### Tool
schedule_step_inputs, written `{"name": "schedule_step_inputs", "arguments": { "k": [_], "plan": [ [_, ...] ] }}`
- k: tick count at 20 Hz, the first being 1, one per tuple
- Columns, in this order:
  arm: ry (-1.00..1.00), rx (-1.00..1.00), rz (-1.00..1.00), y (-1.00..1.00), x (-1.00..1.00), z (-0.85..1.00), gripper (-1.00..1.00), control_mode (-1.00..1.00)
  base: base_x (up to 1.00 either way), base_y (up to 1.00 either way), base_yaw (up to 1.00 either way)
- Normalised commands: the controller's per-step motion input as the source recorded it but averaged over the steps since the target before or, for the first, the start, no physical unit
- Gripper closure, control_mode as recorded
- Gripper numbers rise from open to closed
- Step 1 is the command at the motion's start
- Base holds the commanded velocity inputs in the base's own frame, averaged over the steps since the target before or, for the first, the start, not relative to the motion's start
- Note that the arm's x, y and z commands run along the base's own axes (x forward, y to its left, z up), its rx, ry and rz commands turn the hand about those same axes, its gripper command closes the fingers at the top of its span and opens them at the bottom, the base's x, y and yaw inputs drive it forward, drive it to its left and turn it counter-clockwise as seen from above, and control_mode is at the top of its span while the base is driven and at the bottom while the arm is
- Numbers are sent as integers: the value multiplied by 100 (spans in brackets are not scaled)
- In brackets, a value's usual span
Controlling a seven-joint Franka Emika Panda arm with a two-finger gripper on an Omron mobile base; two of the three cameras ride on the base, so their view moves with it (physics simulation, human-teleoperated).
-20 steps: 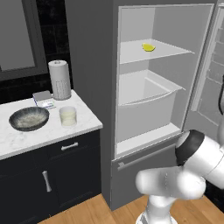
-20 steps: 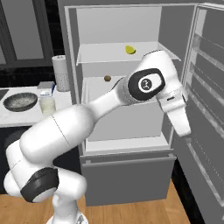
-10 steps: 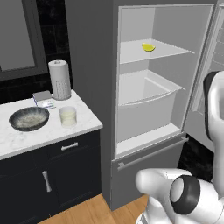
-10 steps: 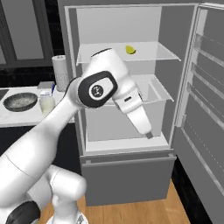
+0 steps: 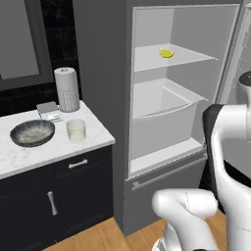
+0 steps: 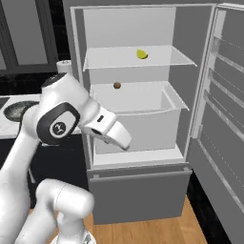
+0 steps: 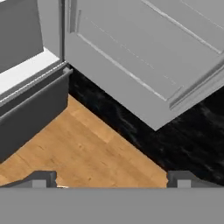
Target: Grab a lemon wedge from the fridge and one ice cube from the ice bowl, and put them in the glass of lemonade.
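Note:
The fridge (image 5: 100, 73) stands open. On its upper white shelf lies the lemon wedge (image 5: 166, 52), small and yellow, which the right base view also catches (image 6: 141, 54). Left of the fridge, on the marble counter, are the ice bowl (image 5: 32, 132) and the glass of lemonade (image 5: 76, 130). My gripper (image 7: 113, 180) is open and empty, its two fingertips wide apart, pointing down at the wood floor by the fridge's bottom drawer. In the right base view my hand (image 6: 114, 135) hangs in front of the white drawer, well below the lemon wedge.
A small round brown item (image 6: 116, 86) lies at the back of the drawer shelf. The open fridge door (image 6: 228, 95) reaches out on the right. A paper towel roll (image 5: 66, 89) and a small box (image 5: 48, 111) stand behind the bowl. Dark cabinets (image 5: 59, 196) sit under the counter.
My arm has swung left, away from the fridge door, and the hand now hangs in front of the drawer. The gripper has stayed open. The lemon wedge, bowl and glass have not moved.

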Motion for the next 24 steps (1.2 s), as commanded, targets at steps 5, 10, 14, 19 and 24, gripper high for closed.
{"name": "schedule_step_inputs", "arguments": {
  "k": [5, 10, 14, 19, 24],
  "plan": [
    [6, 7, 73, 100, 0, -5, -100, -100, 0, 0, 0],
    [-13, 9, 39, 26, -29, 32, -100, -100, 0, 0, 0],
    [-22, 8, 16, 1, -42, 42, -100, -100, 0, 0, 0],
    [-8, 5, 4, -4, -5, 26, -100, -100, 0, 0, 0],
    [-22, 0, -14, 35, 4, 54, -100, -100, 0, 0, 0]
  ]
}}
